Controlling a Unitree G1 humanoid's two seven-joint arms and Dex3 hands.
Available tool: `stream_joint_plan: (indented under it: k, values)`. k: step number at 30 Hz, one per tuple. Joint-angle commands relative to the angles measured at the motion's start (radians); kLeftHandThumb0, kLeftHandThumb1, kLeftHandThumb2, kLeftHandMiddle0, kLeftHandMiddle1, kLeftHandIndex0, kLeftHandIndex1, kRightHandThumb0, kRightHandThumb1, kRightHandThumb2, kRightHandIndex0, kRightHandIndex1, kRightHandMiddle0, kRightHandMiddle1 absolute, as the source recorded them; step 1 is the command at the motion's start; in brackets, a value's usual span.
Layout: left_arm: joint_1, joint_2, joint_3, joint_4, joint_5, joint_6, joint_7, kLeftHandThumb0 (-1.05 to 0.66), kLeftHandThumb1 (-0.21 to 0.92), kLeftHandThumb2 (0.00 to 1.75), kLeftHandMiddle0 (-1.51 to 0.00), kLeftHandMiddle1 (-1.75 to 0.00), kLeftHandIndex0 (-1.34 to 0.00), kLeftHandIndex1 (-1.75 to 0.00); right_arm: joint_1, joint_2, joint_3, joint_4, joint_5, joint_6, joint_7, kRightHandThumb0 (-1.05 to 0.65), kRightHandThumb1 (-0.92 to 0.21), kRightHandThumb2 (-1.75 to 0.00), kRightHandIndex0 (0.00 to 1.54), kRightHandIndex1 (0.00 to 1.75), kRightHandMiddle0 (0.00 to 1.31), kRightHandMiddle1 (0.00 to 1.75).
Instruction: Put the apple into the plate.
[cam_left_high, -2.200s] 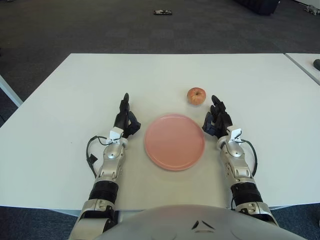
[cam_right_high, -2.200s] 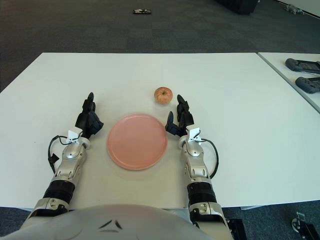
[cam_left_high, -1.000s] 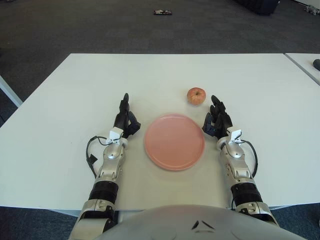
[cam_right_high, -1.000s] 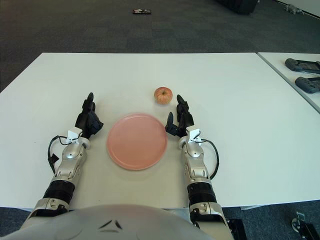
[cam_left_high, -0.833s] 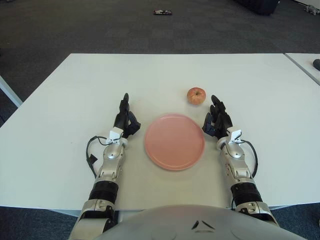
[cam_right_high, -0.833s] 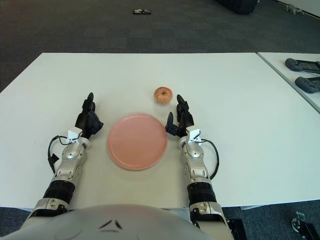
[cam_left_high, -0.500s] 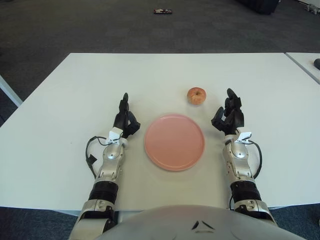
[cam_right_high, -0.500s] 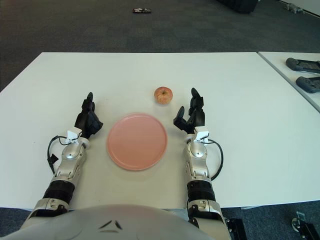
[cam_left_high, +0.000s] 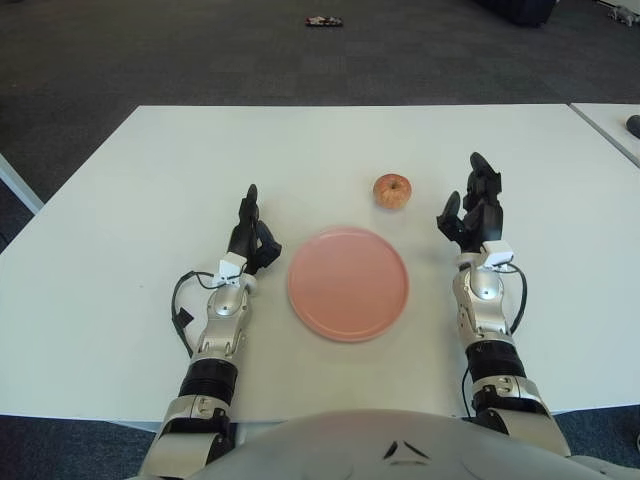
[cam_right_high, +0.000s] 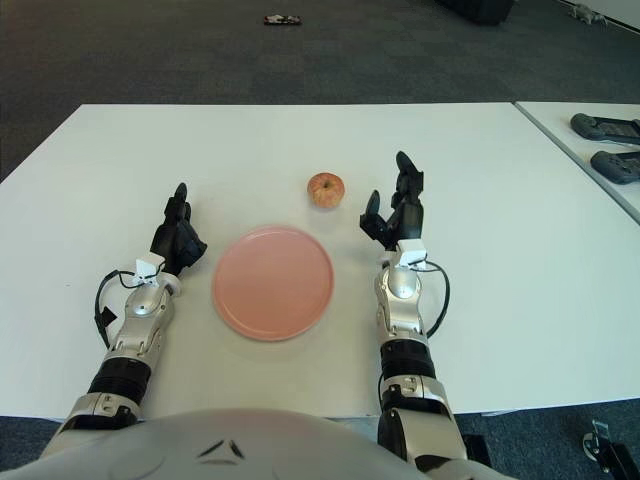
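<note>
A red-yellow apple (cam_left_high: 392, 190) sits on the white table (cam_left_high: 150, 180), just beyond the right rim of an empty pink plate (cam_left_high: 348, 283). My right hand (cam_left_high: 472, 208) is raised off the table to the right of the apple, fingers spread and holding nothing, a short gap away from it. My left hand (cam_left_high: 250, 235) hovers a little above the table to the left of the plate, fingers relaxed and empty.
A second white table (cam_right_high: 590, 130) at the right carries two dark controllers (cam_right_high: 606, 130). A small dark object (cam_left_high: 322, 21) lies on the carpet far behind the table.
My right hand has lifted off the table and moved forward and to the right, now level with the apple. The apple, the plate and my left hand have not moved.
</note>
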Motion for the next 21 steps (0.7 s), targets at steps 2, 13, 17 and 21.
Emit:
stream_joint_plan:
  k: [2,13,17,21]
  values:
    - [-0.002,-0.004,-0.002,0.021,0.001,0.015,-0.001,-1.02,0.92,1.22,-0.04,0.0,0.0,-0.18,-0.212,-0.104,0.011,-0.011,-0.06,0.015,0.01,-0.72,-0.88,-0.39,0.01,0.0,0.0,0.04]
    - [-0.002,-0.009,-0.004,0.012,-0.004,0.022,-0.004,-1.01,0.92,1.22,-0.03,0.0,0.0,-0.17,-0.414,-0.187,0.023,0.232,-0.078,-0.048,-0.022,-0.85,-0.92,-0.37,0.0,0.0,0.0,0.0]
    - [-0.004,-0.009,-0.007,0.021,-0.003,0.011,-0.007,-1.01,0.92,1.22,-0.02,0.0,0.0,-0.16,-0.5,-0.176,0.072,0.332,-0.14,-0.054,-0.07,-0.89,-0.92,-0.42,0.0,0.0,0.0,0.0]
    - [-0.007,-0.005,-0.01,0.028,0.0,0.002,-0.011,-1.01,0.92,1.22,-0.01,0.0,0.0,-0.14,-0.54,-0.166,0.117,0.328,-0.171,-0.01,-0.062,-0.94,-0.92,-0.43,0.0,0.0,0.0,0.0]
